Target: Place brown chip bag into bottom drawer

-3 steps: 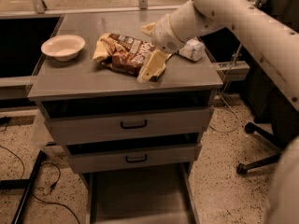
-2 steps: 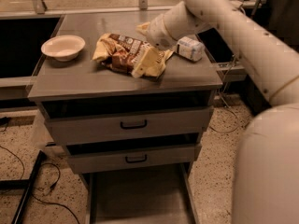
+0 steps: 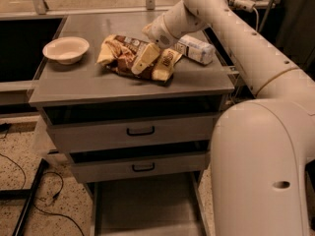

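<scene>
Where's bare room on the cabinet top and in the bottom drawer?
Bare: cabinet top's front strip before bowl and brown chip bag; back strip behind them; the bottom drawer floor. Crowded: centre-right, where gripper sits on the bag beside the bottle.

One brown chip bag (image 3: 120, 52), one white bowl (image 3: 66, 49), one bottle (image 3: 197, 49), two handled drawers (image 3: 140, 132), one bottom drawer (image 3: 142, 205), one gripper (image 3: 153, 63) at upper centre, on the bag.

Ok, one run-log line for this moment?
claw: at brown chip bag | bag: on cabinet top | bottom drawer: pulled out, bag not in
</scene>
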{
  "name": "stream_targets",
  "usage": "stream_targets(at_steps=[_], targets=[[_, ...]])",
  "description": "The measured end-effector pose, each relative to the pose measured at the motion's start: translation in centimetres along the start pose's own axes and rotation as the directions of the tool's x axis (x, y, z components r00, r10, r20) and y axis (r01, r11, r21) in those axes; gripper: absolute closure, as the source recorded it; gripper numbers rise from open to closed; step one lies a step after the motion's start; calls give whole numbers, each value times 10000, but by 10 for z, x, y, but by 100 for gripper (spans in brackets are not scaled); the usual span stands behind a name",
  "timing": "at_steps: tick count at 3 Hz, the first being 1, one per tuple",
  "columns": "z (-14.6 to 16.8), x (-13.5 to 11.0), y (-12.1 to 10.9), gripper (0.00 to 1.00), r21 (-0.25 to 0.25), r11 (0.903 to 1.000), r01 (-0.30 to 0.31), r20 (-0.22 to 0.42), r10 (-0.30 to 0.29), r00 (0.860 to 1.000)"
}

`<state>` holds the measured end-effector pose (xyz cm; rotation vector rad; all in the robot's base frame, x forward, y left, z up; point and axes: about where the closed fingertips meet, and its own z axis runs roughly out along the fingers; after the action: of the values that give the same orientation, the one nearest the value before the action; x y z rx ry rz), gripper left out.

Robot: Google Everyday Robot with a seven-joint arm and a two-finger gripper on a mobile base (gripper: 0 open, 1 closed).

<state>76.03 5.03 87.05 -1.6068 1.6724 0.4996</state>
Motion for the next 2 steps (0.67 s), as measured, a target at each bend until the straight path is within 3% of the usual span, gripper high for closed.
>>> stream_targets(at_steps=[1, 2], targets=[[-1, 2, -8, 0, 701, 9958, -589, -885, 650, 9939], [6, 8, 26, 0, 400, 9956, -844, -1587, 898, 9832]])
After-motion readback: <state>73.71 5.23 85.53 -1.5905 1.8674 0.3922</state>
